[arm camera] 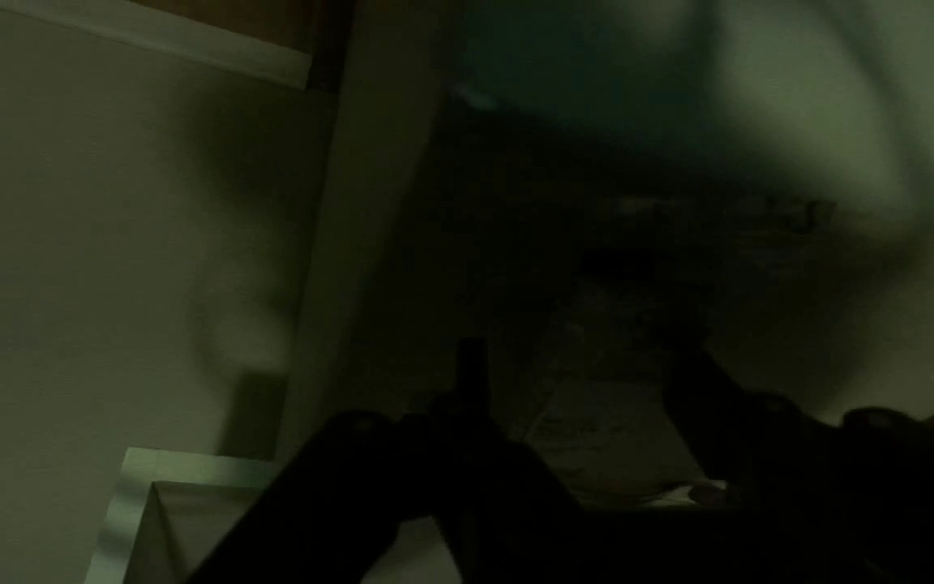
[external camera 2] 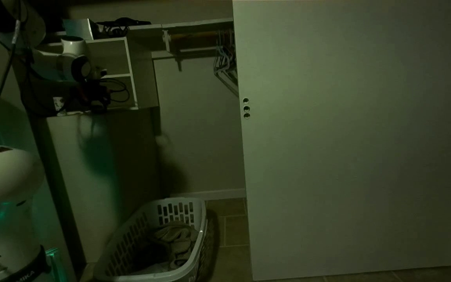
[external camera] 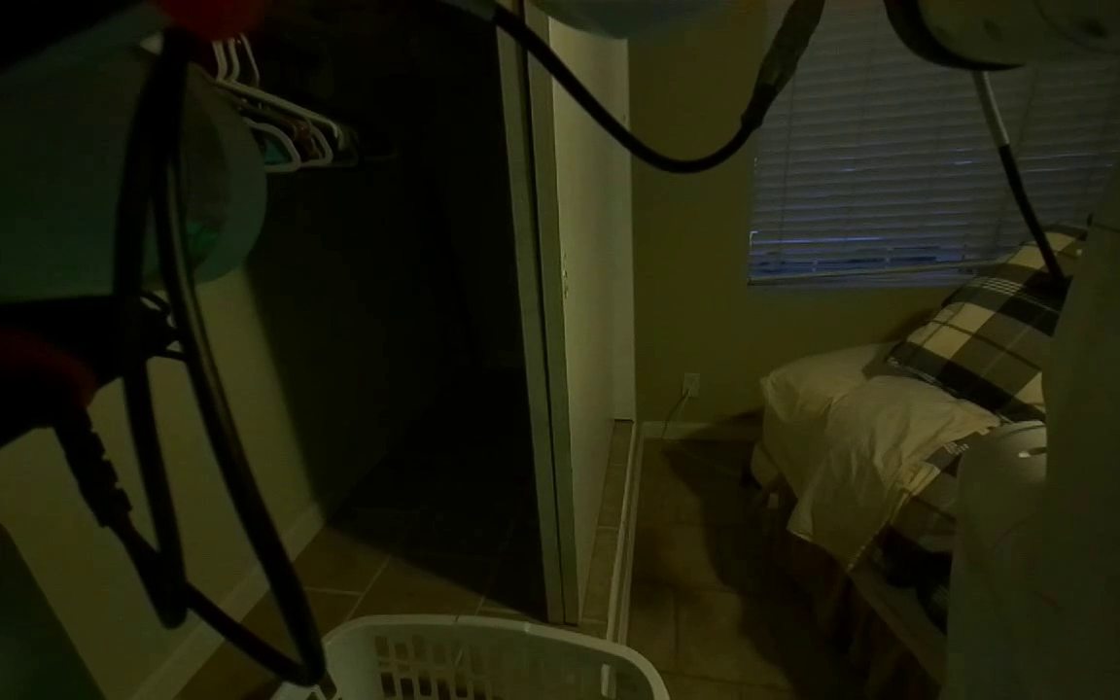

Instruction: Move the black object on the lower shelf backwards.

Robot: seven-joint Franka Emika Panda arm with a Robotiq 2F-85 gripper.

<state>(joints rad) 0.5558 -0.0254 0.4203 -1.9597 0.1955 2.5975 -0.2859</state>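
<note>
The wrist view is very dark and appears upside down. My gripper [arm camera: 576, 349] shows there as two black fingers standing well apart, with no object clearly visible between them. In an exterior view, my gripper [external camera 2: 98, 103] is a dark shape with looping cables at the front of the lower shelf [external camera 2: 125, 109]. The black object cannot be told apart from the gripper and shadow there. A vague dark patch [arm camera: 621, 264] lies beyond the fingertips in the wrist view; I cannot tell what it is. In an exterior view, the fingertips are out of view.
A small white item [external camera 2: 58, 103] stands on the lower shelf. The upper shelf [external camera 2: 116, 75] lies just above the gripper. A box [external camera 2: 80, 29] and dark items sit on top. A laundry basket [external camera 2: 200, 243] stands below, and a sliding door [external camera 2: 347, 137] is to the right.
</note>
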